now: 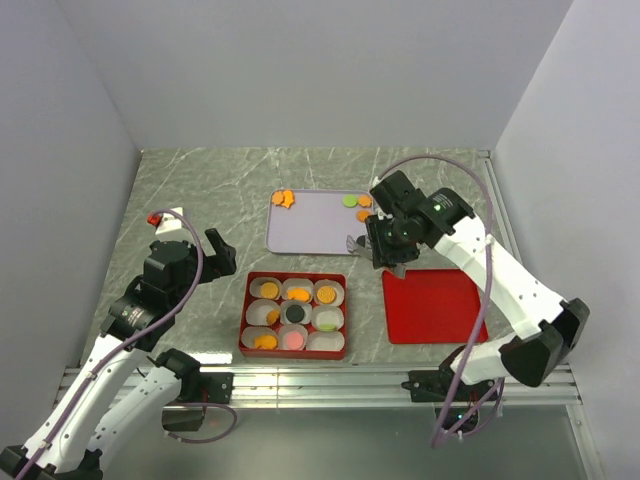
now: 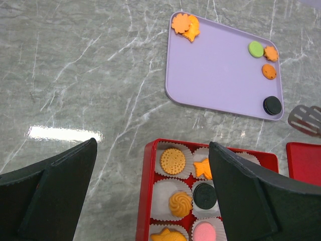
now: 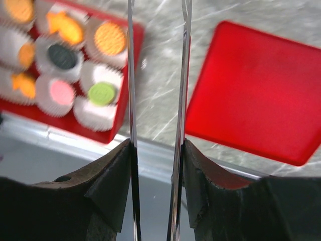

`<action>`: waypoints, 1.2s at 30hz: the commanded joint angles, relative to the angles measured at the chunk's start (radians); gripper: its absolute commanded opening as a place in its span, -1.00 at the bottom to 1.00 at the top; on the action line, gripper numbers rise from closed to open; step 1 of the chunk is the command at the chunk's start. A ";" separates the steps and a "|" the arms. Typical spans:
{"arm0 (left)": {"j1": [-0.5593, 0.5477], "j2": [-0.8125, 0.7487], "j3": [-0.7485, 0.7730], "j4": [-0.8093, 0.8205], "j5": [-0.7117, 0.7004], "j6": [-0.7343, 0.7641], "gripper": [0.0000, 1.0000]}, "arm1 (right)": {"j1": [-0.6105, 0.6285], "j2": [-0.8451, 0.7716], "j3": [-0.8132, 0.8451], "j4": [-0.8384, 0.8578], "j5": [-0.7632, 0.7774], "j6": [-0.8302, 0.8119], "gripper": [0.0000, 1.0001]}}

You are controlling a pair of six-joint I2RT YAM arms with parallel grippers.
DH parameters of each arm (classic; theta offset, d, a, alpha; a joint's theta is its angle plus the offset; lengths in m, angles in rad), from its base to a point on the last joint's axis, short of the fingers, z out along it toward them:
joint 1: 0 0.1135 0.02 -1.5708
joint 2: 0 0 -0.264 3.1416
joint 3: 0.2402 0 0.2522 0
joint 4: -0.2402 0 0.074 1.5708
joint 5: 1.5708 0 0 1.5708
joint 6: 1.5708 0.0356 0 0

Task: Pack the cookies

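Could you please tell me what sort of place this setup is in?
Most likely a robotics lab test booth: plain white walls box in a marble-patterned table, two arms are bolted to an aluminium rail, and the right gripper holds metal tongs.

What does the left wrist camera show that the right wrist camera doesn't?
Only the left wrist view shows the lavender tray with its loose cookies. Only the right wrist view shows the green cookie in its paper cup and the right hand. Both views show the red box, the red lid and the metal tongs.
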 commanded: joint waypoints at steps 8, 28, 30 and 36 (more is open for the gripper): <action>-0.001 -0.006 0.008 0.027 0.004 0.012 0.99 | -0.070 0.119 0.090 0.046 0.112 -0.008 0.00; -0.001 0.013 0.008 0.027 0.007 0.015 0.99 | -0.101 0.269 0.130 0.093 0.104 -0.045 0.00; -0.003 0.016 0.008 0.028 0.007 0.015 0.99 | -0.099 0.282 0.130 0.093 0.102 -0.046 0.00; -0.001 0.013 0.007 0.025 0.001 0.012 0.99 | -0.100 0.303 0.121 0.090 0.110 -0.051 0.00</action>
